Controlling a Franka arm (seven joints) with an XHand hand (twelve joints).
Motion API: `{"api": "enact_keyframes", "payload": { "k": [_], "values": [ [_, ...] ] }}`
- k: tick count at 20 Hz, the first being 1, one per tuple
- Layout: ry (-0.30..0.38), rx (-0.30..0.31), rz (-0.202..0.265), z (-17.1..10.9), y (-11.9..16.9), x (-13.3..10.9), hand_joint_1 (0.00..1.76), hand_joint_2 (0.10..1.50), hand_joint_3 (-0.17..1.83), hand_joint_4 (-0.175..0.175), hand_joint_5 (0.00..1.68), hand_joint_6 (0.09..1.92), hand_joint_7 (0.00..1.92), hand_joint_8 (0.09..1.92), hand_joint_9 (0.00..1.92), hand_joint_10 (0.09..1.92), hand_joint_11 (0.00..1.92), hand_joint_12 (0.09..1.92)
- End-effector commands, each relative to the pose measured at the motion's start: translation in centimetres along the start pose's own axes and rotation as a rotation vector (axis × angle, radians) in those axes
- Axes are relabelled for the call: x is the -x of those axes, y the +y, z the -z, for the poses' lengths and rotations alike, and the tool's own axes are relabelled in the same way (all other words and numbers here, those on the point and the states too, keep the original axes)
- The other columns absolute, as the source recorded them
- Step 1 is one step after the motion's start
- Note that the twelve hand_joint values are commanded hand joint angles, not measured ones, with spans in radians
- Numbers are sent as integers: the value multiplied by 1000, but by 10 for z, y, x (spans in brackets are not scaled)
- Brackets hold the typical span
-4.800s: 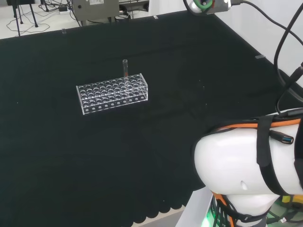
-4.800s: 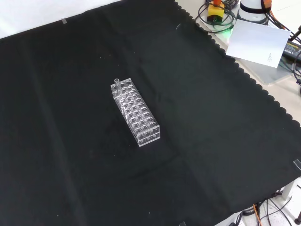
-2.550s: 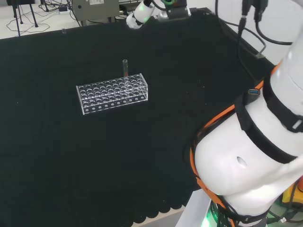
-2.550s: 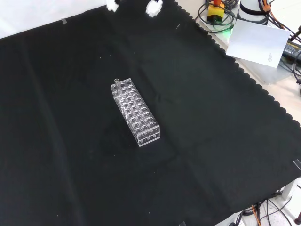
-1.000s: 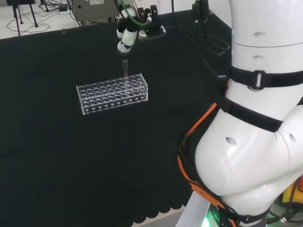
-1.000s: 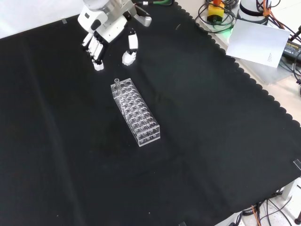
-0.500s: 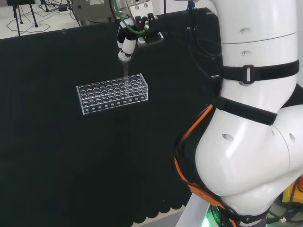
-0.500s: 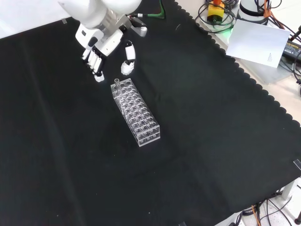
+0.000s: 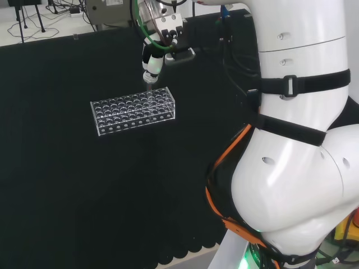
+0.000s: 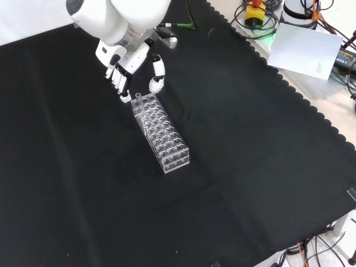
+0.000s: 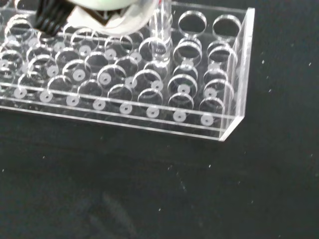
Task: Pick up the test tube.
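Front view, near to far. Table (image 10: pixel 250 167): black cloth. Clear rack (image 10: pixel 164 136) runs from 5 o'clock up to 11 o'clock, its holes keeping the tube (image 10: pixel 138 99) upright in the far end, top exposed for a pinch. Hand (image 10: pixel 130 67) hovers at that end, fingers (image 10: pixel 121 83) and thumb (image 10: pixel 156 83) spread either side of the tube, gripping nothing yet.

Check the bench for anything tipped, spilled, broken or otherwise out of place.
Nothing stands out. The clear test tube rack sits flat on the black cloth, the one test tube stands upright at its far end, and the hand hovers above it.
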State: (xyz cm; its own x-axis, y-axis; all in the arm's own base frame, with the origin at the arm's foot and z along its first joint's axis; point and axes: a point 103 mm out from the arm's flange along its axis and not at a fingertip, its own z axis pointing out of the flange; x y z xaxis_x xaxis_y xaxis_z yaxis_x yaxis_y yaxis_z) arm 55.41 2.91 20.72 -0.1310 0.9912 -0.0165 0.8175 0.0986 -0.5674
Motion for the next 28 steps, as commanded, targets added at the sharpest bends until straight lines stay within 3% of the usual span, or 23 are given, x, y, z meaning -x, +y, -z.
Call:
{"api": "enact_keyframes", "payload": {
  "k": [1, 8, 16, 24, 28],
  "values": [
    [23, -19, 2, -11, 2, -7, 925, 630, 716, -173, 328, 614, 531, 980, 445, 949, 184, 1506],
    [30, -2, 6, -15, 9, -19, 939, 621, 717, -175, 350, 654, 636, 974, 482, 938, 209, 1495],
    [22, 27, -3, -16, 15, -22, 1035, 603, 717, -175, 519, 864, 851, 932, 667, 863, 342, 1445],
    [-3, 80, -14, -10, 21, -22, 1121, 608, 733, -175, 861, 856, 1159, 848, 914, 743, 474, 1387],
    [-3, 114, -23, -7, 24, -23, 1181, 832, 402, -175, 1123, 782, 1327, 776, 1060, 682, 556, 1353]
  ]
}}
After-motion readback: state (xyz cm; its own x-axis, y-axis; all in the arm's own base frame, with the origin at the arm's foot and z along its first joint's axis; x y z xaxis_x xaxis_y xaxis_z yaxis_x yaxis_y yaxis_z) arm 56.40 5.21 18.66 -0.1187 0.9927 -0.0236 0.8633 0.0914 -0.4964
